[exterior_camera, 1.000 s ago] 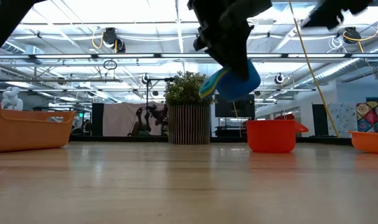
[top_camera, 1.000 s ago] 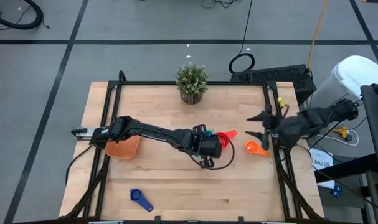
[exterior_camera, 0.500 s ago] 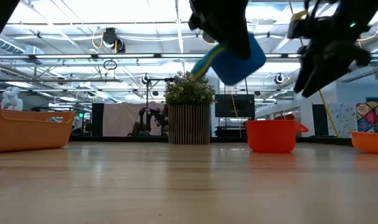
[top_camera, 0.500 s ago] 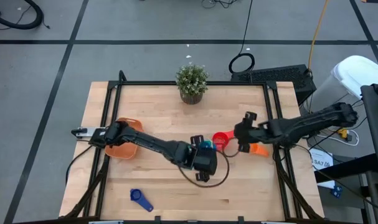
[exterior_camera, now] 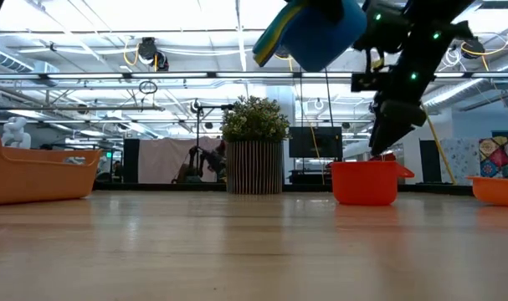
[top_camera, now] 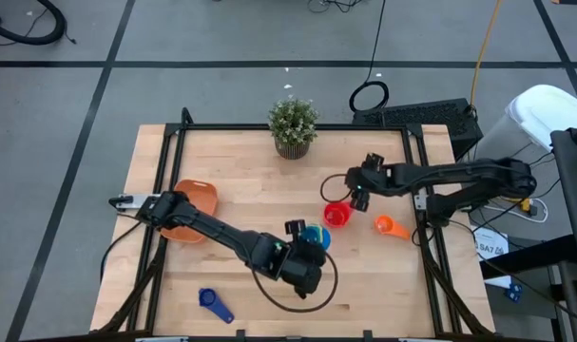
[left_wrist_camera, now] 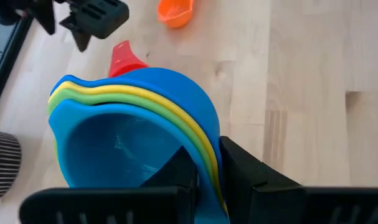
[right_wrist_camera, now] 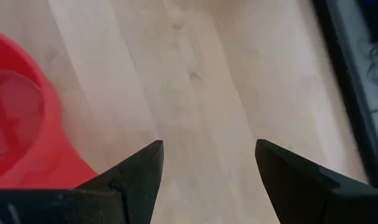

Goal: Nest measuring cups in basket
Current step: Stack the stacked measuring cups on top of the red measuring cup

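Observation:
A nested stack of measuring cups, light blue inside, then green, yellow and blue, hangs above the table with my left gripper shut on it. A red cup stands upright on its base on the table. My right gripper hovers open just above its far side; in the right wrist view the red cup lies beside the fingers, not between them. An orange cup and a dark blue cup lie on the table. The orange basket sits at the left. My left gripper pinches the stack's nested walls at the rim, one finger inside the light blue bowl and one outside against the blue outer cup. The fingers come slanting down from the table's left. The stack is lifted clear of the table and tilted.
A potted plant stands at the far edge's middle. A black frame rail runs along the table's right side next to the right arm. Bare wood lies between the basket and the red cup.
My left gripper has carried the stack toward the table's near edge and upward. My right gripper has swung in from the right edge toward the table's middle, tipped its fingers downward and come down to just above the red cup, staying open.

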`<action>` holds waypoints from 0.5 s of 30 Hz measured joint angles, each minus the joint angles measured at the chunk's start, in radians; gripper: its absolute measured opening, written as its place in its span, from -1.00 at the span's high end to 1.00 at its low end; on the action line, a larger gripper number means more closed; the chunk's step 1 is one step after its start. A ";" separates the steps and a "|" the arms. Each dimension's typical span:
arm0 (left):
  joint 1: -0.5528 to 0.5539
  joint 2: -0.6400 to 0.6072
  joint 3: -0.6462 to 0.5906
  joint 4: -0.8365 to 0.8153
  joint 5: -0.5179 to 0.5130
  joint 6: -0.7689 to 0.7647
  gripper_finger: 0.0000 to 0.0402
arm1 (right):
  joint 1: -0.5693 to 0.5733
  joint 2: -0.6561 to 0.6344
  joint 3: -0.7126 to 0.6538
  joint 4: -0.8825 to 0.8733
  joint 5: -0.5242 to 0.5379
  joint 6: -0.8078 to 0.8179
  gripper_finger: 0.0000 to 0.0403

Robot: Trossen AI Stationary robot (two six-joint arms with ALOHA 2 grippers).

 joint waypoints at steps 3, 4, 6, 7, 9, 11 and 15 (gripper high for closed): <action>0.000 -0.001 0.000 0.001 -0.012 0.003 0.77 | -0.037 0.028 0.000 0.002 -0.059 -0.016 -0.24; 0.002 -0.001 0.000 0.001 -0.020 0.007 0.77 | -0.044 0.036 0.000 0.003 -0.083 -0.016 -0.24; 0.004 -0.001 0.000 0.001 -0.030 0.011 0.77 | -0.054 0.052 0.000 0.000 -0.141 -0.021 -0.24; 0.006 -0.001 0.000 0.001 -0.030 0.012 0.77 | -0.056 0.059 0.000 -0.004 -0.174 -0.025 -0.24; 0.010 -0.002 0.000 0.001 -0.031 0.014 0.77 | -0.057 0.069 0.000 -0.018 -0.271 -0.032 -0.24; 0.015 -0.002 0.000 0.001 -0.031 0.014 0.77 | -0.053 0.069 0.000 -0.041 -0.415 -0.030 -0.24; 0.018 -0.002 0.000 0.001 -0.033 0.016 0.77 | -0.009 0.051 0.000 -0.056 -0.634 -0.001 -0.24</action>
